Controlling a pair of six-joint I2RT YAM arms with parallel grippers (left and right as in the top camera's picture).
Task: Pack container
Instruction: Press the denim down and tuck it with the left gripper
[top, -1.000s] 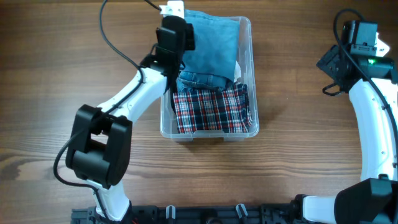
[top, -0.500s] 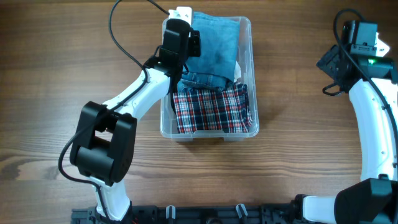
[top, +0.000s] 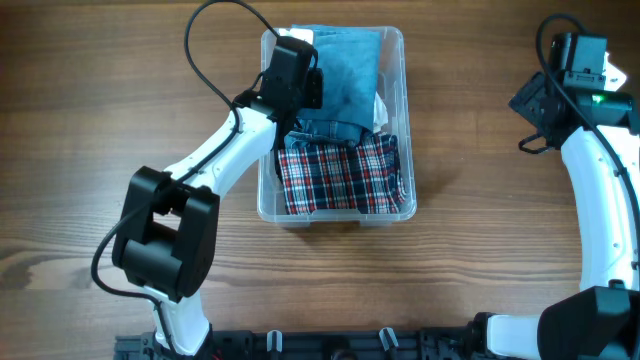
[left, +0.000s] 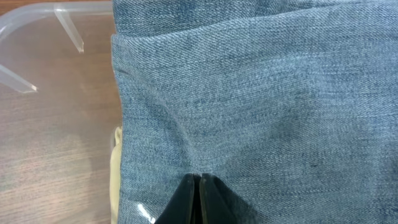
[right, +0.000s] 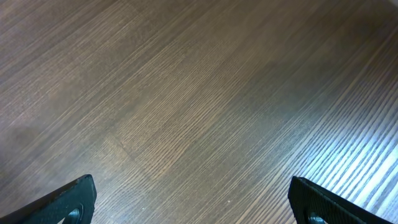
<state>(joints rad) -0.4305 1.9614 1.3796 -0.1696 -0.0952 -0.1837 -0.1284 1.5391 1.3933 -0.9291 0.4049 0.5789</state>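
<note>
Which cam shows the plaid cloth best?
Overhead: the plaid cloth lies in plain view at the near end of the container. Left wrist shows only blue denim and a container corner, no plaid. Right wrist sees just the wooden table.

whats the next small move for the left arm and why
Probably press the shut left fingers slightly down to flatten the folded denim: their tips rest on it, it creases around them, and it already lies inside the container.

Folded blue denim, red plaid cloth just beside it, brown wooden table
</note>
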